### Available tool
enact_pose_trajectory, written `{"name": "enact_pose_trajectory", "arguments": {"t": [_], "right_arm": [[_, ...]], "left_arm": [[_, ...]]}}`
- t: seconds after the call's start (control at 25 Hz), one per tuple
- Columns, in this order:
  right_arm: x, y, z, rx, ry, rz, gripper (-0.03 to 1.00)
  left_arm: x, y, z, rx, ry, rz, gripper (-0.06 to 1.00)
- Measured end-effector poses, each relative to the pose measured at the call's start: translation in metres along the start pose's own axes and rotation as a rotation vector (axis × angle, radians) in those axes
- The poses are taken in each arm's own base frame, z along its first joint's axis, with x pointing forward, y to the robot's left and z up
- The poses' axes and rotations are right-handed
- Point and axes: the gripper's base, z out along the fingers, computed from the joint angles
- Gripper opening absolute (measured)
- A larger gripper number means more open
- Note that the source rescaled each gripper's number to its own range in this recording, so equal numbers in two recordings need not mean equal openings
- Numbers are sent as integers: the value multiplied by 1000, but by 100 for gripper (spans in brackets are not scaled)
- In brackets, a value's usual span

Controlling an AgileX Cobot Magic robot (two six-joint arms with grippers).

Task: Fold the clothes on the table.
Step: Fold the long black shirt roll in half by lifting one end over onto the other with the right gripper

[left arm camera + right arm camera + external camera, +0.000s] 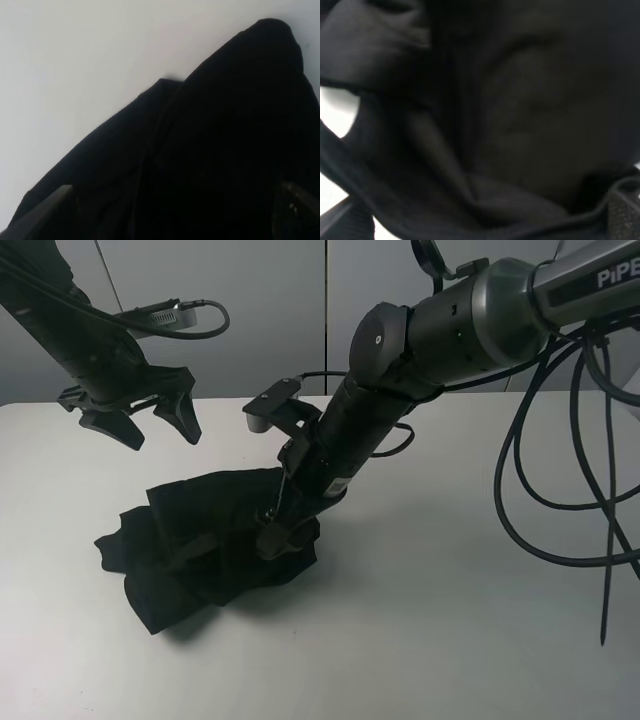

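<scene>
So the black T-shirt (200, 540) is just a crumpled heap on the left half of the white surface (450, 620), clear of the far edge, no print showing. The right end effector (275, 535) is pushed down into the right side of the heap with its jaws spread wide and cloth bunched between the fingers (620, 215), not clamped on it. The left end effector (163, 435) hangs released above the heap, toward the far edge, touching nothing.

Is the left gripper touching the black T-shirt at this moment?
Apart. In the exterior high view the open left gripper hangs above the T-shirt, with bare white table showing between its fingertips and the cloth.
</scene>
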Motion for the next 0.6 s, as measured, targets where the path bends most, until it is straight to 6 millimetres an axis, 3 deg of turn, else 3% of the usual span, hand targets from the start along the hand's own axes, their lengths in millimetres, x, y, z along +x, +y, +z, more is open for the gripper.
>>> {"name": "enact_pose_trajectory", "arguments": {"t": [0.36,0.6], "right_arm": [[-10,39,14,-2,27,-310,99],[-11,47,16,-11,41,-423,72]], "left_arm": [[0,0,0,0,2,0,100],[0,0,0,0,2,2,100]]}}
